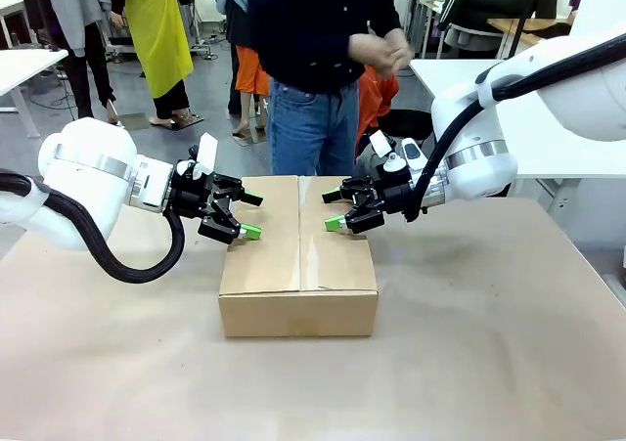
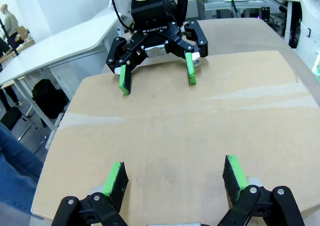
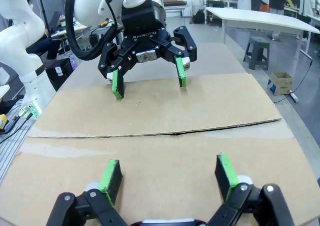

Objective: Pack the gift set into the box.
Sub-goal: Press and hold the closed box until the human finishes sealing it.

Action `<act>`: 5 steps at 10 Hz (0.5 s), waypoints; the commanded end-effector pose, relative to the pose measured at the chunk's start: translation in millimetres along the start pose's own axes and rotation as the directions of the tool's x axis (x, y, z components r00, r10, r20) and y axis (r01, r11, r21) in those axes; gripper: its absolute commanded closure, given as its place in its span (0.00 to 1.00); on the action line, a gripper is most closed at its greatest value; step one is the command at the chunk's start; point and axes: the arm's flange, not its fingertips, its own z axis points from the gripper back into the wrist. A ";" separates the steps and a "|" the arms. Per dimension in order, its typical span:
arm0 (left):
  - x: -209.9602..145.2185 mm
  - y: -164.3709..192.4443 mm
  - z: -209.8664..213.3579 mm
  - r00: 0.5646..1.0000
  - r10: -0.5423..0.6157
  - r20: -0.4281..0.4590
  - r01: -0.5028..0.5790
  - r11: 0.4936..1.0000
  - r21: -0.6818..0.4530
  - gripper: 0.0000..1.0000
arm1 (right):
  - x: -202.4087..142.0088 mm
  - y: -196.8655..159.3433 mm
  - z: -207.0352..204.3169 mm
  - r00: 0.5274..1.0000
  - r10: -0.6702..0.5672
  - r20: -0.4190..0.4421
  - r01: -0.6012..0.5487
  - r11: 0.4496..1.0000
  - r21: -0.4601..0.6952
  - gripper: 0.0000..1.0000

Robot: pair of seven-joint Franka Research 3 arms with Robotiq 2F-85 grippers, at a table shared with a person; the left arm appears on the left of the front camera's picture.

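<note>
Box: I see the cardboard box [image 1: 298,260] at mid-worktop [image 1: 489,363], flaps down, long axis running away from me.
Left gripper: my left gripper [image 1: 245,216] hovers at the box's left edge, fingers spread, holding nothing.
Right gripper: my right gripper [image 1: 333,209] mirrors it at the right edge, likewise spread and empty.
Relation: box lies between and below both; I judge neither arm nearer.
Person: hands [image 1: 381,50] clasped beyond.

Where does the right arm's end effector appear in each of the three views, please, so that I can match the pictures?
Front view: right end effector right of centre, open, over the box's right edge.
Left wrist view: upper middle, facing the camera, across the box top.
Right wrist view: its own fingers rise from the bottom edge.
Shared landmark: the seam between the closed flaps, also in the front view.
</note>
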 end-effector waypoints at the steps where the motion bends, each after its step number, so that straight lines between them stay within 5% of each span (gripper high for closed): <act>1: -0.6 -1.0 -1.6 1.000 -0.001 -0.008 0.001 1.000 0.002 0.00 | -2.8 1.0 -1.0 1.000 -0.002 -0.003 0.002 1.000 -0.003 0.00; 5: -0.6 -1.0 -1.6 1.000 -0.001 -0.008 0.001 1.000 0.002 0.00 | -2.8 1.0 -1.0 1.000 -0.002 -0.003 0.002 1.000 -0.003 0.00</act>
